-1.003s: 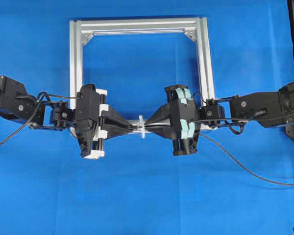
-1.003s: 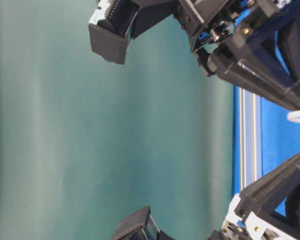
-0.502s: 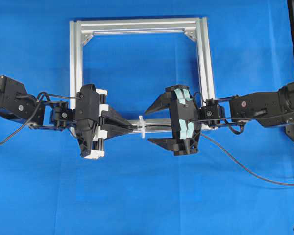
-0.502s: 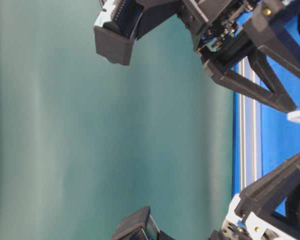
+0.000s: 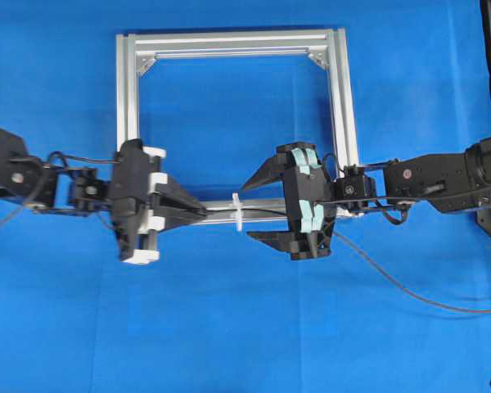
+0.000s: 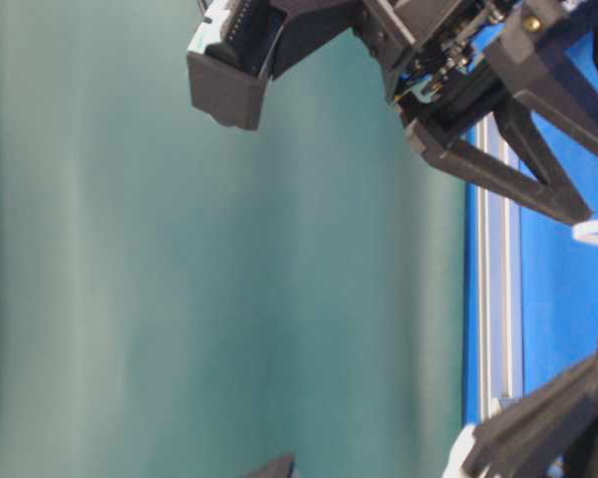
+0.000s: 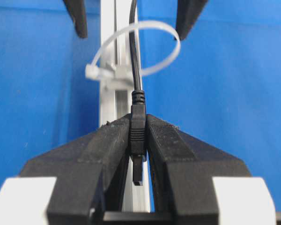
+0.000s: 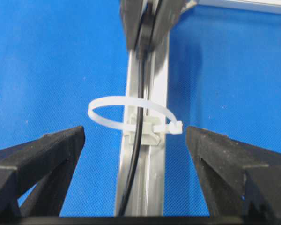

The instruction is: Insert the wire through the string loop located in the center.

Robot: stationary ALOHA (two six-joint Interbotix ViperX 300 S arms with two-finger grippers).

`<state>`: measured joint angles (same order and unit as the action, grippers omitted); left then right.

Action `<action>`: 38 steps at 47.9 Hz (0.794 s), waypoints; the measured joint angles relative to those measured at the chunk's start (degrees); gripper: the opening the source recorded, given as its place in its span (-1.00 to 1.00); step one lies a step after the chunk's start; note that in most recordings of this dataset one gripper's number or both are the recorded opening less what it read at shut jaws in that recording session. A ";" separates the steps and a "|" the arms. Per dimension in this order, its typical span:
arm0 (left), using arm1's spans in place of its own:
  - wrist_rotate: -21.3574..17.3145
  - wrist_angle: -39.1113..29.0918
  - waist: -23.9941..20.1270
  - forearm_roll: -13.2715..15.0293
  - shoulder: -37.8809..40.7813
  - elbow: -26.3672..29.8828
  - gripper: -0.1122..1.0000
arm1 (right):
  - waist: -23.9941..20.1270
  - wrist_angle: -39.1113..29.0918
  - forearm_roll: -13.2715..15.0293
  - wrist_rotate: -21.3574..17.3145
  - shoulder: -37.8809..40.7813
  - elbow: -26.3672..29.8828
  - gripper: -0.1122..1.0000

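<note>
Left pincer (image 7: 138, 140) — matte black, thin wire (image 7: 135, 56)

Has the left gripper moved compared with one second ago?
Yes. In the overhead view the left gripper has drawn back leftward, away from the string loop on the fixed silver frame, holding the wire.

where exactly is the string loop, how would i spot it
Find the square silver frame on the blue table, then its bottom bar between the two grippers. The string loop stands up from the middle of that bar: a thin white tie curled into a ring, with the black wire running through it.
</note>
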<state>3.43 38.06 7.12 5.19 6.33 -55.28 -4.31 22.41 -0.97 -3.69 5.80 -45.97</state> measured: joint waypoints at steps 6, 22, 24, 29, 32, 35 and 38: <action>0.00 0.09 0.00 0.00 -4.83 -4.75 -0.66 | 0.00 0.00 0.00 0.09 0.00 0.00 0.91; 0.09 0.00 0.97 0.00 -14.94 -16.79 -0.66 | 0.00 -0.09 0.09 0.18 0.00 0.00 0.91; 0.00 0.09 1.23 0.00 -15.82 -17.93 -0.66 | 0.00 -0.09 0.09 0.18 0.00 0.00 0.91; 0.00 0.09 1.49 0.00 -17.93 -20.30 -0.66 | 0.00 -0.09 0.09 0.18 0.00 0.00 0.91; 0.00 0.00 1.58 0.00 -18.63 -21.27 -0.66 | 0.00 -0.09 0.09 0.18 0.00 0.00 0.91; 0.00 -0.18 1.58 0.00 -19.25 -21.97 -0.66 | 0.00 -0.18 0.09 0.18 0.00 0.00 0.91; 0.00 -0.26 1.67 -0.09 -19.78 -22.50 -0.66 | 0.00 -0.44 0.09 0.18 0.00 0.00 0.91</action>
<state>3.43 37.79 8.79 5.10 -13.45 -77.78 -4.31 21.97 -0.88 -3.52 5.80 -45.97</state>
